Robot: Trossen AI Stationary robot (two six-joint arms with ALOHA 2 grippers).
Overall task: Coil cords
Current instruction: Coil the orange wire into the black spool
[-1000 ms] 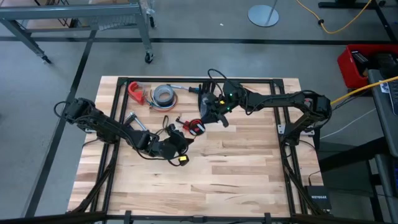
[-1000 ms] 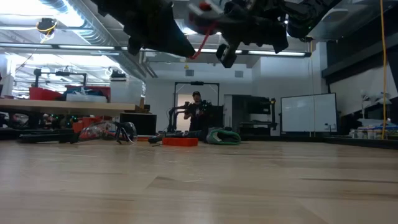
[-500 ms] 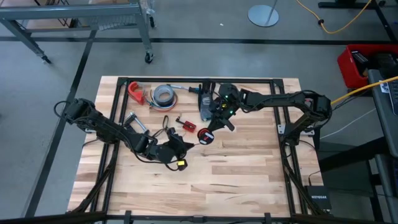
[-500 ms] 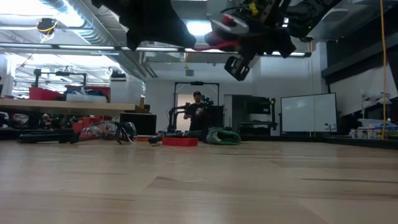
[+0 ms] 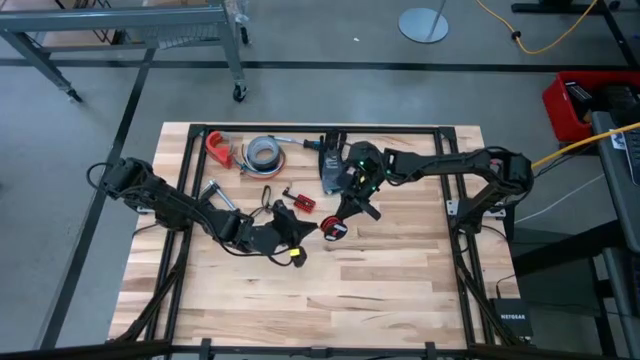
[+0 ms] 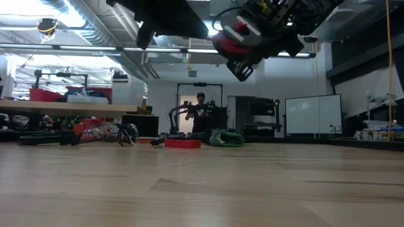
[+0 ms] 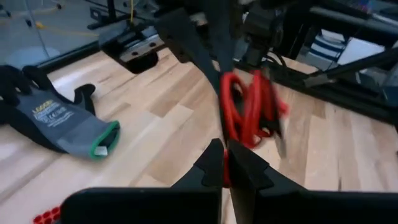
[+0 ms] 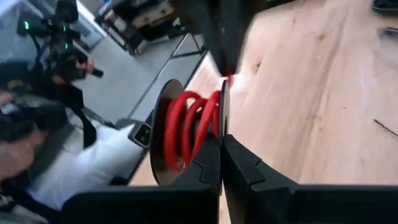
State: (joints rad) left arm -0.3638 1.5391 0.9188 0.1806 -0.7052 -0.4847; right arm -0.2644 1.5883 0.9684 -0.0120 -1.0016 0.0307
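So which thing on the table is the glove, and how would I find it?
Start at the wooden table and look along its far edge, where a grey tape roll lies. Just right of that roll, past the small tools, sits the glove under the right arm. In the left wrist view it is the only soft, flat thing: grey with black fingers and a green cuff.

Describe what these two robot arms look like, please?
Both arms are dark, slim and jointed, with black cables looped along them. The left gripper carries a small yellow mark. The right gripper sits beyond small green lights. Each ends in two black tapered fingers.
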